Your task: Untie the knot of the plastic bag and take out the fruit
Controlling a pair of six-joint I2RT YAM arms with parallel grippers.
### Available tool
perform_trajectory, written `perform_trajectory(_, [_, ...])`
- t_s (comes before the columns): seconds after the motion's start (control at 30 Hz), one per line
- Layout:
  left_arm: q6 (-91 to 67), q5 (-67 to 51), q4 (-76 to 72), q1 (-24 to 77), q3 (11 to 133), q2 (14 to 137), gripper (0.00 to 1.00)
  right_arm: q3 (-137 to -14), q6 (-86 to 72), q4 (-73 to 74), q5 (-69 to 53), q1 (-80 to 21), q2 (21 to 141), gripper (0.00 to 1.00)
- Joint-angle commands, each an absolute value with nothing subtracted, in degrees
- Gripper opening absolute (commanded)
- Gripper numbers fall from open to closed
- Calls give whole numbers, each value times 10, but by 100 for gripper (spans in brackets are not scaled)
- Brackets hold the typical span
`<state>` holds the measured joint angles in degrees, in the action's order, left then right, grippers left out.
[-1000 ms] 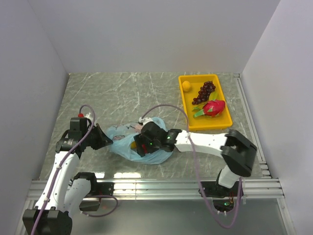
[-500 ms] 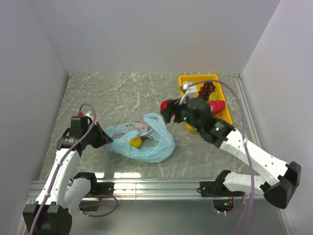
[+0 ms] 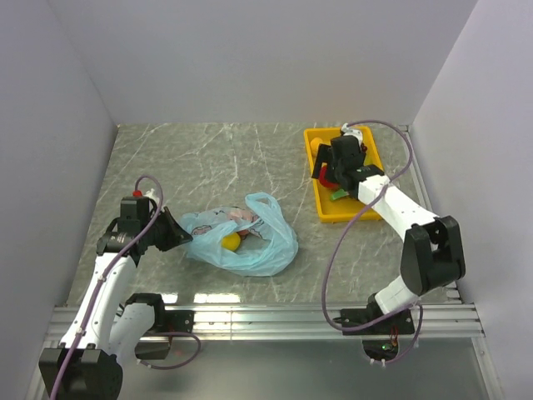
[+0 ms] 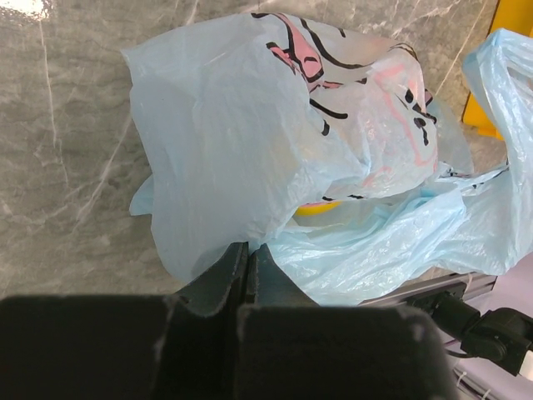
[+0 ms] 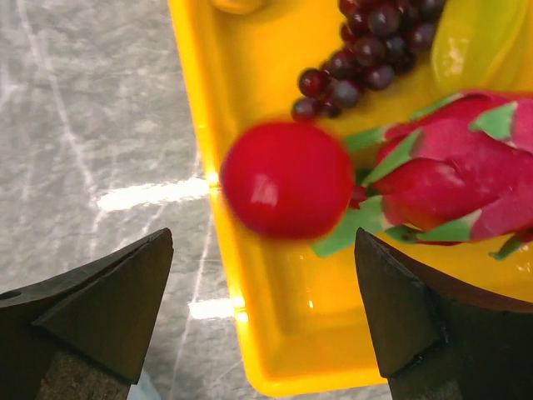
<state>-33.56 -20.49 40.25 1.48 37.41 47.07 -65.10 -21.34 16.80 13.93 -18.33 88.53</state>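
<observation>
The light blue plastic bag (image 3: 250,246) lies slack on the table, its mouth gaping, with one handle loop (image 3: 268,204) arching loose. The knot is out of view. A yellow fruit (image 3: 231,242) sits inside the bag and shows as a sliver (image 4: 321,208) under the film. My left gripper (image 3: 172,236) is shut on the plastic bag (image 4: 250,142) at its left edge, its fingertips (image 4: 247,250) pressed together. My right gripper (image 3: 327,169) hangs open over the yellow tray (image 3: 354,215). The red apple (image 5: 287,179), blurred, is free between and below the fingers (image 5: 125,292).
In the tray (image 5: 250,317) lie a dark grape bunch (image 5: 366,50) and a pink dragon fruit (image 5: 450,183). The apple is next to both. White walls close the table on the left, back and right. A metal rail runs along the near edge (image 3: 266,317).
My right arm lifted the red apple out of the bag, carried it back right over the tray and opened wider. The apple has left the jaws. The left arm stayed put.
</observation>
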Motion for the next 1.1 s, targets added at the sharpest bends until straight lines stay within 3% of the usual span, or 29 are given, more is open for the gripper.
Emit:
perform_trajectory(0.0, [-330, -205, 389, 15, 380, 460, 1, -694, -199, 150, 130, -191, 852, 96])
perform_trajectory(0.13, [-331, -201, 394, 15, 381, 463, 0, -678, -174, 157, 87, -227, 796, 92])
perform_trajectory(0.23, [-334, -194, 395, 15, 381, 463, 0, -667, -150, 165, 41, -322, 758, 86])
perform_trajectory(0.33, [-337, -189, 396, 15, 381, 469, 1, -661, -138, 170, 15, -432, 740, 76])
perform_trajectory(0.47, [-345, -170, 414, 15, 385, 472, 1, -658, -154, 156, -25, -545, 749, 57])
perform_trajectory(0.57, [-346, -156, 429, 15, 390, 472, 1, -663, -188, 141, -26, -594, 793, 50])
perform_trajectory(0.87, [-349, -132, 452, 15, 400, 454, 1, -668, -294, 88, -2, -617, 925, 42])
perform_trajectory(1.07, [-375, -156, 420, 15, 389, 439, 1, -675, -313, 70, -1, -618, 978, 45])
